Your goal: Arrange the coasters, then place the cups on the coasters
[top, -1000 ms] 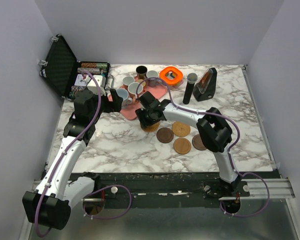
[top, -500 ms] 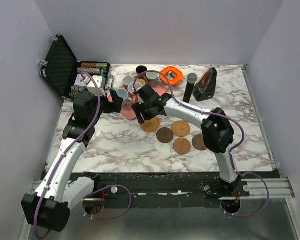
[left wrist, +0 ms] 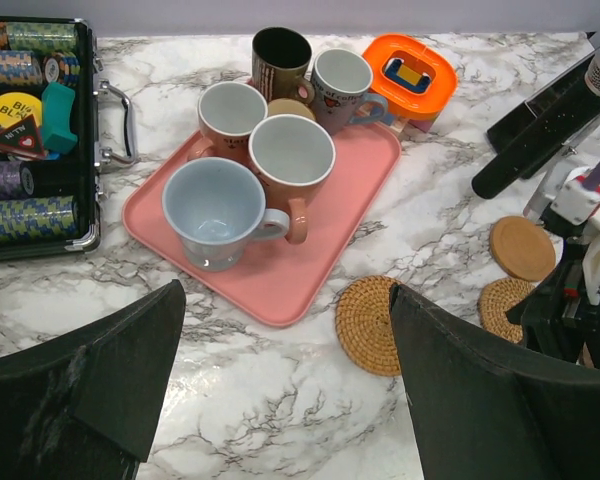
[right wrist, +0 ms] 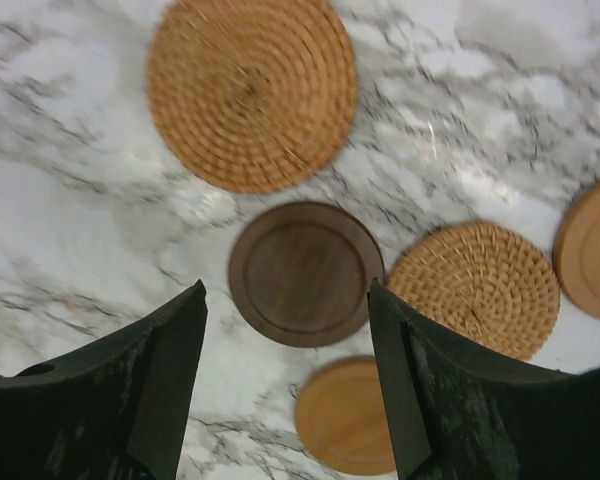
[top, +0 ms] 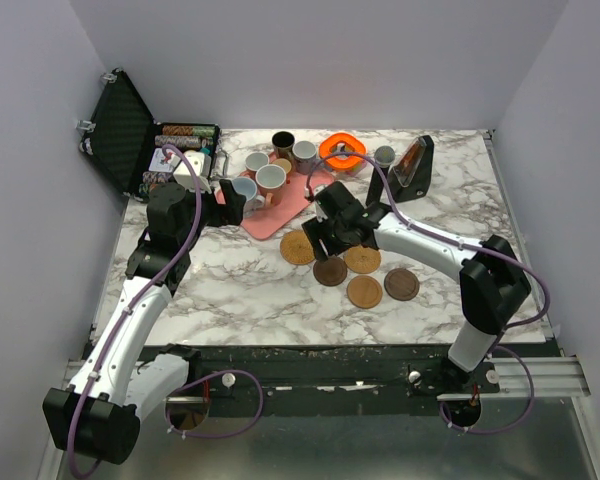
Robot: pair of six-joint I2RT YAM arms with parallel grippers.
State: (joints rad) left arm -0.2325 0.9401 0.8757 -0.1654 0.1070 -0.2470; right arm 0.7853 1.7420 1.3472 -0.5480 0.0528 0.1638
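my right claw (right wrist: 285,300), spread and empty, has left the woven coaster (right wrist: 250,95) lying free and swung over the dark coaster (right wrist: 305,272), so arranging goes on, while my left claw (left wrist: 287,300) waits wide open before the cups (left wrist: 290,155), all on the pink tray (left wrist: 310,270) farther back.

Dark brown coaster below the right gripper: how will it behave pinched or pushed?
The dark brown coaster looks like solid wood with a raised rim: probably stiff and light. It lies flat on the marble table, so a push likely slides it and an edge pinch may slip. The nearest woven coaster sits close beside it and might get shoved.
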